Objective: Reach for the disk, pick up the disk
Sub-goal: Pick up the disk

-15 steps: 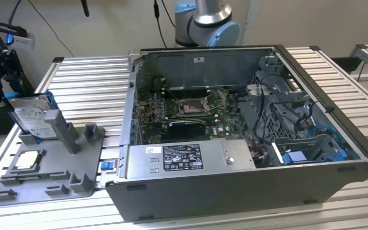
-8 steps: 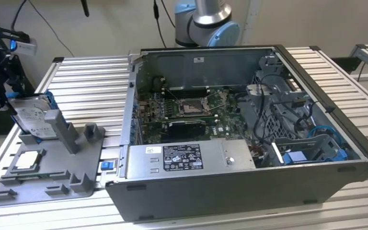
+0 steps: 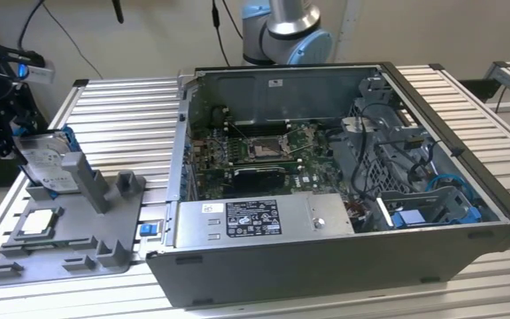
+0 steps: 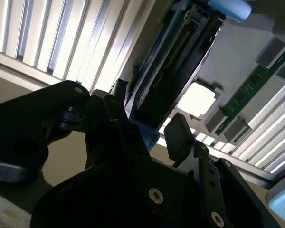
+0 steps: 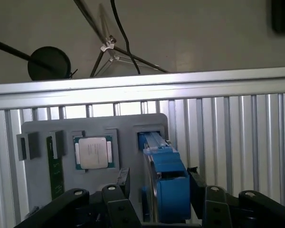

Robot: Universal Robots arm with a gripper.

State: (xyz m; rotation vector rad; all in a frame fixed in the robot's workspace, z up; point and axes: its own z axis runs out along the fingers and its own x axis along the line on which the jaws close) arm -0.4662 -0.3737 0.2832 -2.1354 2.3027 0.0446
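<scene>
- My pincer (image 4: 149,114) stands wide, with its matte black fingers (image 5: 123,183) on either side of the disk (image 5: 167,190) and a gap at one pad.
- The disk is a flat silver slab in a smooth blue plastic frame, standing edge-on and upright between my fingers.
- Its far end is hidden in the moulded grey tray (image 5: 128,124).
- A square shiny chip (image 5: 93,153) lies just beside the disk.

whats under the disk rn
The grey fixture tray: the disk stands on edge in one of its slots, between the fingers of the open gripper. The slot's floor and the disk's bottom edge are covered.
</scene>
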